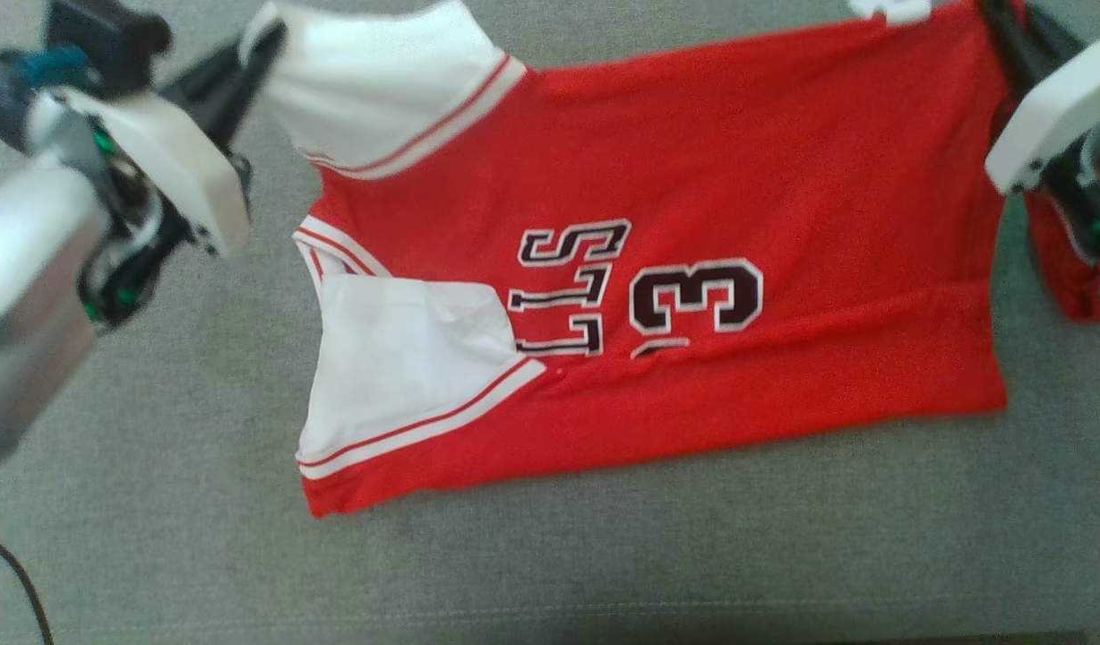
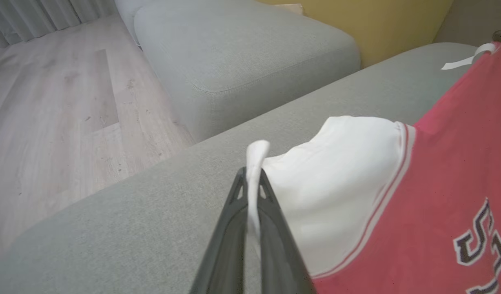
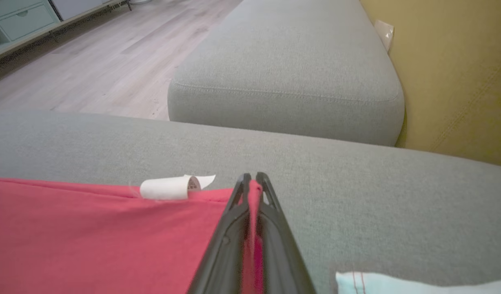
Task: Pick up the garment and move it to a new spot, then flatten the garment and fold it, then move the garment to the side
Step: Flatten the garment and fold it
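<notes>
Red cloth is pinched between the closed jaws of our right gripper (image 3: 252, 181), which grips a hem corner of the jersey (image 1: 693, 179) just beside a curled white label (image 3: 169, 188). Our left gripper (image 2: 253, 179) is likewise clamped tight, on the edge of the white sleeve (image 2: 336, 171). Between the two grips the jersey lies spread, print up, on the grey cushion (image 1: 604, 555), with its near sleeve turned in over the chest and a long crease under the numbers.

We judge this to be the start of a fold from the far edge. To do it well, we should lift both corners together, keep that edge taut, and lay it level so the crease does not bunch.

Bare cushion runs along the near side and the left. Past the far edge lie a second cushion (image 3: 283, 65), wooden floor (image 2: 50, 122) and a yellow wall (image 3: 458, 81), so we should avoid overshooting there.
</notes>
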`<state>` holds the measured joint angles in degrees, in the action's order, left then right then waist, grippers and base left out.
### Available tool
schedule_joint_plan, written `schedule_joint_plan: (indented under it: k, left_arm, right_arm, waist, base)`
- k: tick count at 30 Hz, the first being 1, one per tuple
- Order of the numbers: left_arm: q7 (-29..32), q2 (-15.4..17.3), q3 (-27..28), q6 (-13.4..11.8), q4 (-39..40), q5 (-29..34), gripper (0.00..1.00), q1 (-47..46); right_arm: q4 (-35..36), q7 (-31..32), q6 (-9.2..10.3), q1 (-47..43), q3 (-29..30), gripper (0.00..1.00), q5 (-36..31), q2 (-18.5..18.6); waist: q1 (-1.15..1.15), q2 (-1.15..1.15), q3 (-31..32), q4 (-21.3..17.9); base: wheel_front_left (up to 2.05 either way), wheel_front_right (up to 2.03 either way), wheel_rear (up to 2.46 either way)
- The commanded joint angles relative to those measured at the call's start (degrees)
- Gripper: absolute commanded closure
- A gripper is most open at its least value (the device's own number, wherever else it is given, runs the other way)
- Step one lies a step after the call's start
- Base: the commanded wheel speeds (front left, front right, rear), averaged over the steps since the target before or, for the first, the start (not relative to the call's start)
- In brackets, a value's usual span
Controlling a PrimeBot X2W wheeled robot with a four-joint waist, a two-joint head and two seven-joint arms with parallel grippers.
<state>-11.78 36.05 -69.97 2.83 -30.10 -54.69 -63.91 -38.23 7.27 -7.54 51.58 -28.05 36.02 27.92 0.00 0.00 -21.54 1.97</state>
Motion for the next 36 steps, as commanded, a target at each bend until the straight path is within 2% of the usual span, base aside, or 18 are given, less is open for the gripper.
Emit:
schedule_joint_plan:
  k: [1, 13, 14, 19, 24, 29, 36]
  left_arm:
    - [-0.86, 2.35, 3.35, 0.1, -0.2, -0.33, 1.0, -4.35]
    - [-2.82, -2.06, 7.03, 1.25, -8.23, 2.6, 1.0, -13.9]
    - [-3.04, -3.24, 7.9, 1.45, -10.01, 3.64, 1.0, -15.52]
    - [-3.18, -5.14, 11.0, 1.79, -11.27, 6.2, 1.0, -17.17]
    - [-3.2, -6.13, 14.22, 2.79, -10.47, 9.71, 1.0, -14.27]
    - [-3.21, -5.66, 15.59, 4.01, -7.73, 12.83, 1.0, -8.29]
    - [-3.21, -3.13, 12.35, 4.59, -4.06, 12.71, 1.0, -0.53]
  right_arm:
    - [1.66, -0.88, 0.05, 1.73, -0.37, 1.0, 0.43, 1.65]
    - [-1.37, -3.19, 0.05, 12.41, -3.46, 1.0, -0.83, 2.51]
    - [-2.48, -4.52, 0.05, 14.27, -3.79, 1.0, -1.25, 2.32]
    - [-4.72, -7.85, 0.05, 16.62, -4.37, 1.0, -1.8, 1.71]
    - [-6.04, -9.19, 0.05, 15.24, -7.29, 1.0, -0.57, 1.85]
    - [-4.76, -8.82, 0.05, 10.77, -11.63, 1.0, 3.3, 5.4]
    - [-0.53, -7.31, 0.05, 4.7, -16.43, 1.0, 9.28, 10.26]
  waist:
    - [0.0, 0.0, -0.4, -0.03]
    - [0.0, 0.0, -4.64, 1.49]
    - [0.0, 0.0, -5.18, 1.82]
    - [0.0, 0.0, -5.61, 2.22]
    - [0.0, 0.0, -4.57, 2.54]
    - [0.0, 0.0, -1.79, 3.05]
    - [0.0, 0.0, 2.21, 3.77]
  base:
    - [0.0, 0.0, 0.0]
    - [0.0, 0.0, 0.0]
    - [0.0, 0.0, 0.0]
    - [0.0, 0.0, 0.0]
    - [0.0, 0.0, 0.0]
    - [0.0, 0.0, 0.0]
    - [0.0, 0.0, 0.0]
